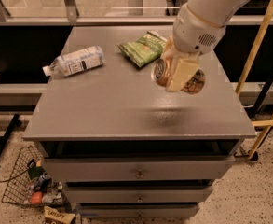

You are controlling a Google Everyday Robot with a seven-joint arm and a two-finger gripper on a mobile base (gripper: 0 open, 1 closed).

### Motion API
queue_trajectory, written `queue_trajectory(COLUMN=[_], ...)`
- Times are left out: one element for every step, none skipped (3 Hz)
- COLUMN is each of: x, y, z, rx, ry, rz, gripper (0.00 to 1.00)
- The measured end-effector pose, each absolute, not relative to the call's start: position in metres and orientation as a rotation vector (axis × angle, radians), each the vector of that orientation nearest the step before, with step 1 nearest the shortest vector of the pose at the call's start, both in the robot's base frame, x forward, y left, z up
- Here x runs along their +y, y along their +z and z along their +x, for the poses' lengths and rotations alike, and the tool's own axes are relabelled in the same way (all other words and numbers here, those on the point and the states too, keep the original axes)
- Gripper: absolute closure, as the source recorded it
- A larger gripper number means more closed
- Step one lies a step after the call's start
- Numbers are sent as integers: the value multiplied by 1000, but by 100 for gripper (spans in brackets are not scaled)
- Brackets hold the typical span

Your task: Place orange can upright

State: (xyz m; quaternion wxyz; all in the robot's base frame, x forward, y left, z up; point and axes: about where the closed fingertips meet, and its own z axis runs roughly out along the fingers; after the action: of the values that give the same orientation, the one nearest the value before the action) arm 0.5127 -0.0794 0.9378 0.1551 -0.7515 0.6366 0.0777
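My gripper (179,73) hangs from the white arm over the right middle of the grey cabinet top (103,106). Its cream fingers (181,72) are shut on the orange can (164,72). The can is held on its side above the surface, its silver top with the pull tab facing left, and its shadow lies on the top below. One finger covers the can's middle.
A white-labelled plastic bottle (74,61) lies on its side at the back left. A green snack bag (140,47) lies at the back middle, just behind the gripper. A yellow pole (255,45) stands to the right. A wire basket (31,183) sits on the floor at lower left.
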Motion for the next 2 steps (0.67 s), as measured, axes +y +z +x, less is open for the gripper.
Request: queue_trajectory(x=[-69, -46], y=[953, 972], z=[507, 489], rx=[1755, 1704], ry=[514, 777], rz=[-2042, -1860], gripper=[100, 100])
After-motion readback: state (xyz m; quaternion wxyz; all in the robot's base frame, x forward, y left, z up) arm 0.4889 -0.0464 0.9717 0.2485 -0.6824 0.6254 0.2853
